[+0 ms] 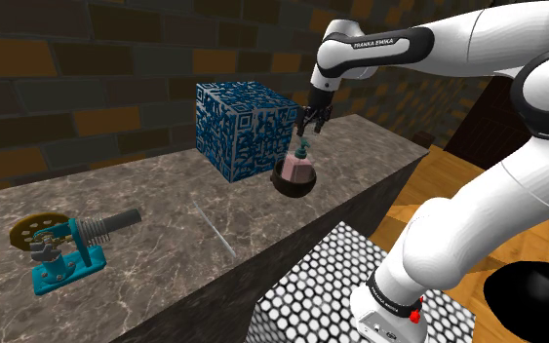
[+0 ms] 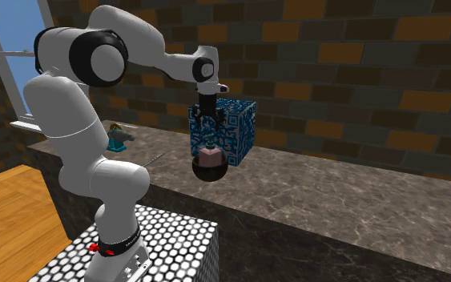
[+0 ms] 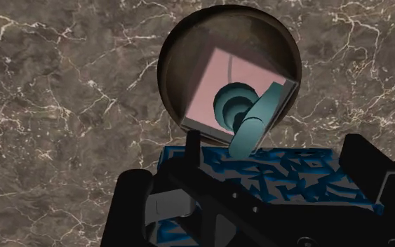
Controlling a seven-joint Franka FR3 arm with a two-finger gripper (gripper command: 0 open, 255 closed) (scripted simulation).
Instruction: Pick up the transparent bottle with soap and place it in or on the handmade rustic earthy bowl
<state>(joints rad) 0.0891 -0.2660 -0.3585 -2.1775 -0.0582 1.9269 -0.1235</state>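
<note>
The transparent bottle (image 1: 302,168) holds pink soap and has a teal pump head (image 3: 248,116). It stands inside the dark brown round bowl (image 1: 292,183) on the marble counter, tilted against the bowl's wall. My black gripper (image 1: 307,133) hangs just above the pump, open, with its fingers (image 3: 191,144) apart and touching nothing. From the other side, the bottle (image 2: 210,151) sits in the bowl (image 2: 211,170) directly under the gripper (image 2: 207,128). Along the hand I see the bottle's pink body (image 3: 213,84) framed by the bowl's rim (image 3: 166,67).
A blue patterned cube (image 1: 245,129) stands right behind the bowl, close to the gripper. A teal device with a wheel (image 1: 59,249) sits at the shoulder view's left on the counter (image 1: 165,263). A thin rod (image 1: 214,229) lies mid-counter. The perforated stand (image 1: 345,292) is below.
</note>
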